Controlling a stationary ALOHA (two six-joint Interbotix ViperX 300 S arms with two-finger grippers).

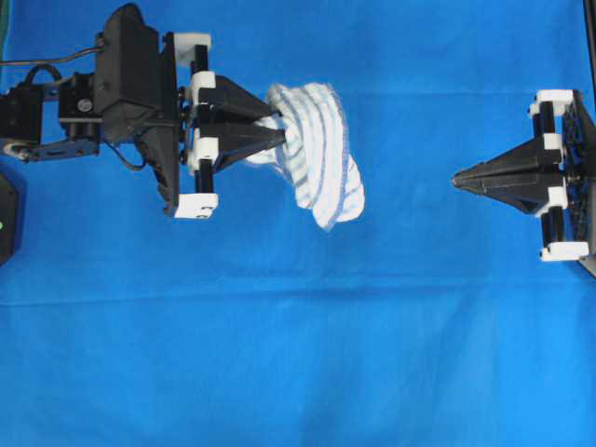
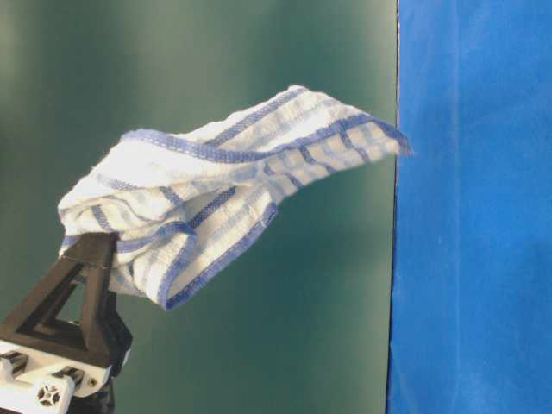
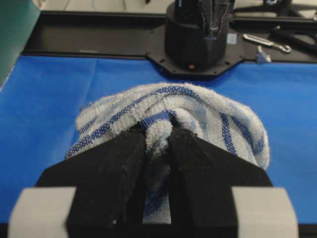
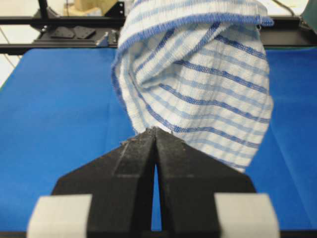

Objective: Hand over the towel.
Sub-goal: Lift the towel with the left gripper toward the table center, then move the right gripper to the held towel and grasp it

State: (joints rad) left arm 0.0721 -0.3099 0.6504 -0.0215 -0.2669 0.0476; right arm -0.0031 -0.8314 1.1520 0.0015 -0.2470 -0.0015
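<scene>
On the left of the overhead view, the left gripper (image 1: 277,128) points toward the right, its black fingers (image 3: 124,168) pinching a bunched fold of the towel (image 1: 317,154). The left wrist view shows that fold squeezed between the two fingertips, with the rest of the cloth bulging out past them. In the table-level view the towel (image 2: 224,194) is lifted off the blue surface (image 1: 298,354) and spreads out from the grip, one corner reaching toward the right; its white weave carries thin blue stripes and a darker blue border. From above, the cloth fans to the right of the left gripper and droops toward the near side.

Further right, well apart from the towel in the overhead view, the right gripper (image 1: 456,180) points left toward it. Its fingers (image 4: 133,168) are pressed together with nothing between them. In the right wrist view the towel (image 4: 198,84) hangs beyond those closed tips.
</scene>
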